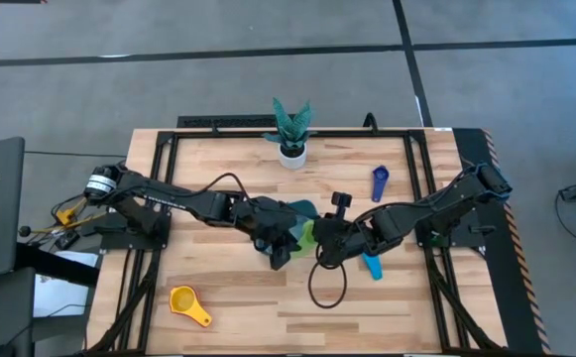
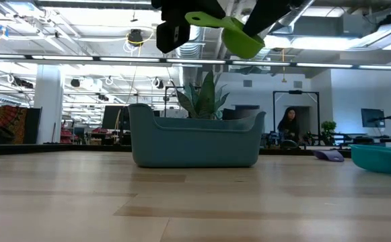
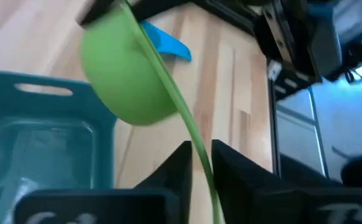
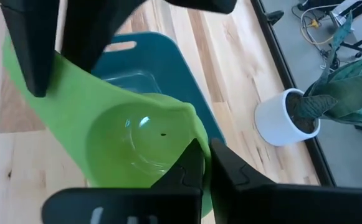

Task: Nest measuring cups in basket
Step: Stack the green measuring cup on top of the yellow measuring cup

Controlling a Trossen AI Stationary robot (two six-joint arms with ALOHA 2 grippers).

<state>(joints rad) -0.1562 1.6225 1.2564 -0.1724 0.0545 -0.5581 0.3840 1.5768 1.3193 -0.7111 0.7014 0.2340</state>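
Wooden planks of the table [image 1: 248, 317] fill our high view; both arms reach inward and meet at centre over the basket [image 1: 302, 210], with a yellow cup [image 1: 184, 300] at seven o'clock and a dark blue cup [image 1: 380, 181] at two o'clock. Our low view shows the green cup [image 2: 239, 33] raised above the basket. In our left wrist view the left gripper [image 3: 200, 163] pinches the cup's handle. In our right wrist view the right gripper [image 4: 204, 160] clamps its rim, the plant pot [image 4: 285, 118] beyond.
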